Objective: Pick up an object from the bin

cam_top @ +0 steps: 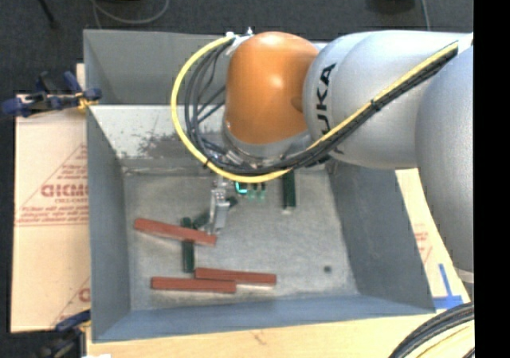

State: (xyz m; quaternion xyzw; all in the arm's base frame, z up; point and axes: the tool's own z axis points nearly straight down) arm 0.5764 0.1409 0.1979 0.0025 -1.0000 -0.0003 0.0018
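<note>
Sticks (174,231) in bin (107,213) (tool (217,218) over one)

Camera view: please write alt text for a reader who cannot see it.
The gripper hangs low in the grey bin, at one end of a tilted red-brown strip crossing a dark green bar. Two more red-brown strips lie near the front wall.
</note>
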